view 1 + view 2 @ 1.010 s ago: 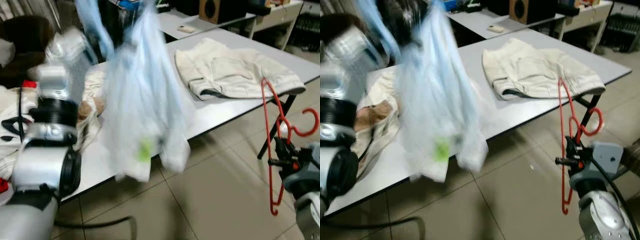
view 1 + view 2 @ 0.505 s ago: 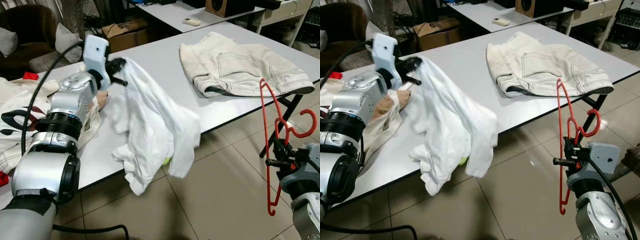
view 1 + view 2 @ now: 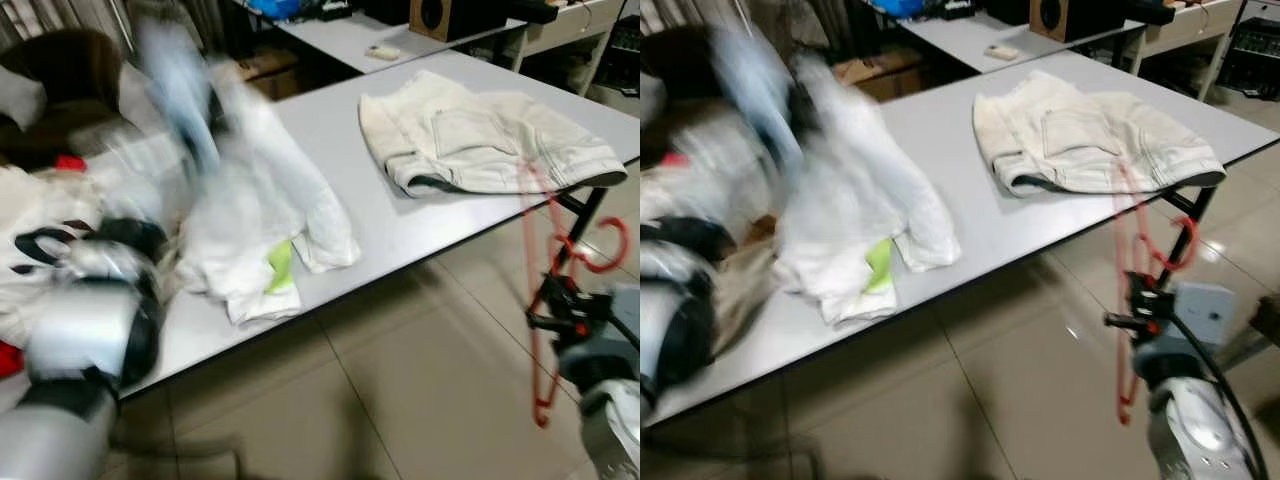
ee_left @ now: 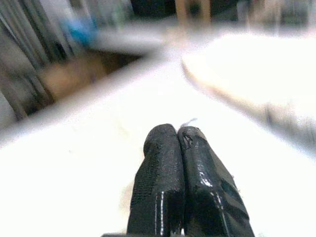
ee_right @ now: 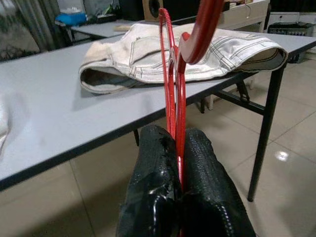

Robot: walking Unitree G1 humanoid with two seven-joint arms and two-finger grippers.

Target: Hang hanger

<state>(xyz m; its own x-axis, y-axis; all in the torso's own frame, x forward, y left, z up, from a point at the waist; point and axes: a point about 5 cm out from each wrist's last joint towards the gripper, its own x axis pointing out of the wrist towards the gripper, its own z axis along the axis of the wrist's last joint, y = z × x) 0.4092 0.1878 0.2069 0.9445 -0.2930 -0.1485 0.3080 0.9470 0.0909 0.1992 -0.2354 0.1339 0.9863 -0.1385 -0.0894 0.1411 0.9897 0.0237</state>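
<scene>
Red wire, thin and probably plastic-coated: the hanger [image 5: 174, 74] is judged light and fairly stiff, yet springy along its long runs and likely to swing or twist about a single grip point. Its smooth coating may slip between hard pads, so the best hold is judged to be where two wires run close together near the neck, below the hook.

The right gripper [image 5: 178, 140] is clamped on exactly such a pair of wires, its two black fingers [image 5: 150, 182] pressed together with the wire between them. The hanger is held on its side, reaching above and below the grip, hook pointing out to the right, off the table's [image 5: 54, 98] near edge and over the tiled floor [image 3: 1040, 400]. Behind it, on the table, lie folded cream trousers [image 3: 1090, 135].

The left gripper [image 4: 178, 129] has its fingers pressed together, apparently on white cloth. It sits above the white shirt [image 3: 265, 215], which hangs from it over the table with a green label showing. The head views are blurred on this side.
</scene>
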